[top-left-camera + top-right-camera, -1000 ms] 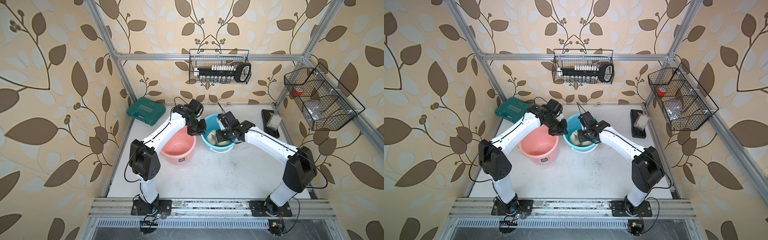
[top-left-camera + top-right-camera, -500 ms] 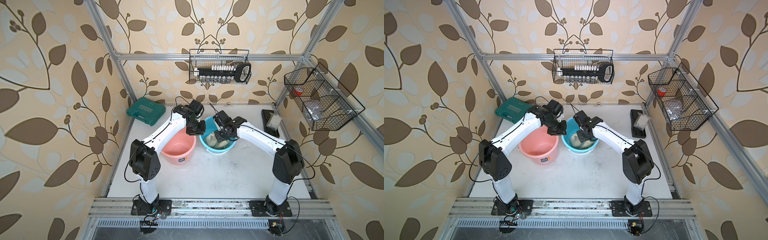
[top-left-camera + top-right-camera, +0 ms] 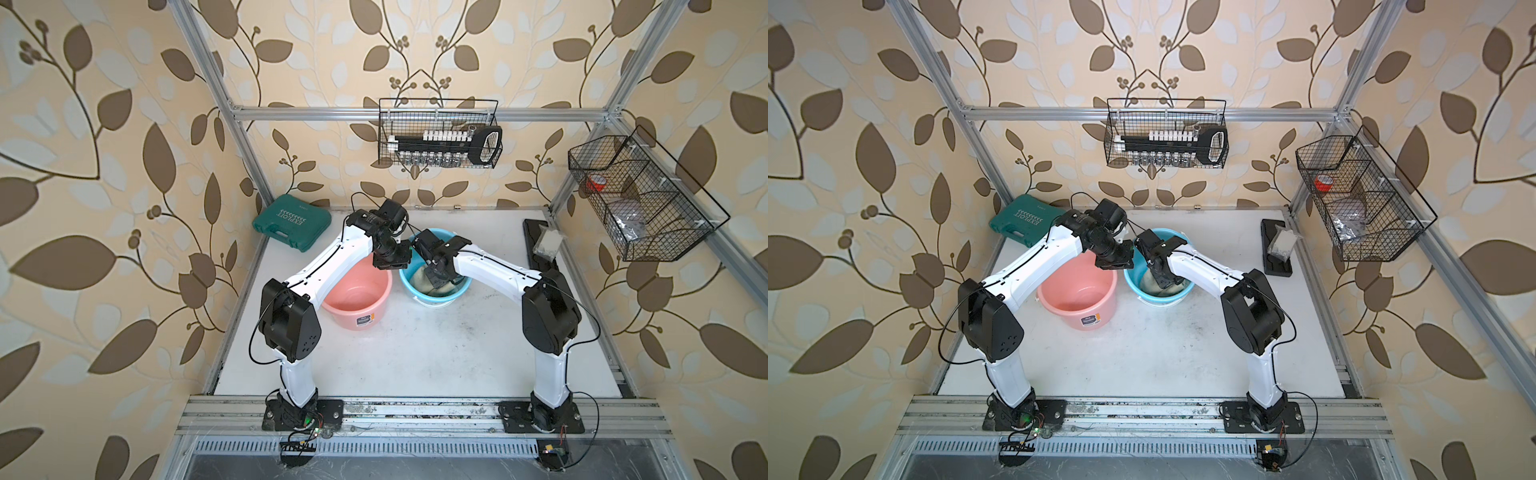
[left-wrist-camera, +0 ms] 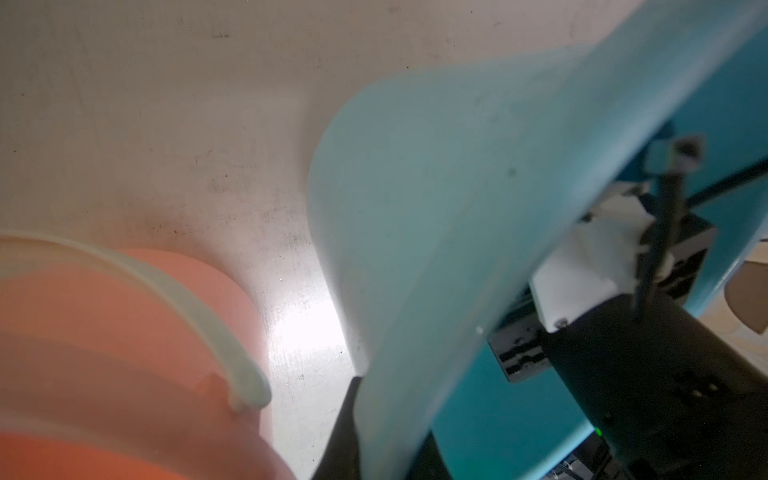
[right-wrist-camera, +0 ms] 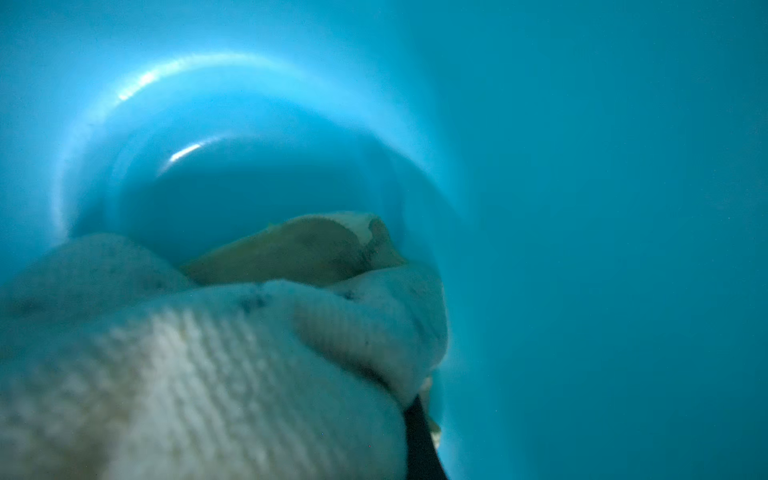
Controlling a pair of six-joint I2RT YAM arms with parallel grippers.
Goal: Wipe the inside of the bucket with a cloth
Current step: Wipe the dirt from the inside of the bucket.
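**Overview of your 2 arms, working over the far half of the table (image 3: pixel 415 357).** The blue bucket (image 3: pixel 440 300) is standing near the middle of the table's far edge. It is just beside the pink bucket (image 3: pixel 357 309), which is sitting toward the left edge; you cannot tell whether the 2 rims are touching.

Your left gripper (image 3: pixel 391 262) is reaching across the pink bucket and pinching the left side of the blue bucket's rim. In the left wrist view the wall of the blue bucket (image 4: pixel 415 208) is running down between the 2 dark fingers (image 4: pixel 338 432), so the jaws are clamping it.

Your right gripper (image 3: pixel 435 279) is dipping inside the blue bucket, its jaws squeezing tight on the cloth (image 3: pixel 417 279). In the right wrist view the cloth (image 5: pixel 199 365), pale yellow with dark specks, is bunching before the camera beside the inner wall of the blue bucket (image 5: pixel 582 208). 1 dark finger (image 5: pixel 419 440) is showing at the cloth's edge. In both top views the cloth is lying low inside the bucket, under the gripper.

A green tool case (image 3: pixel 291 222) is lying at the table's far-left corner.
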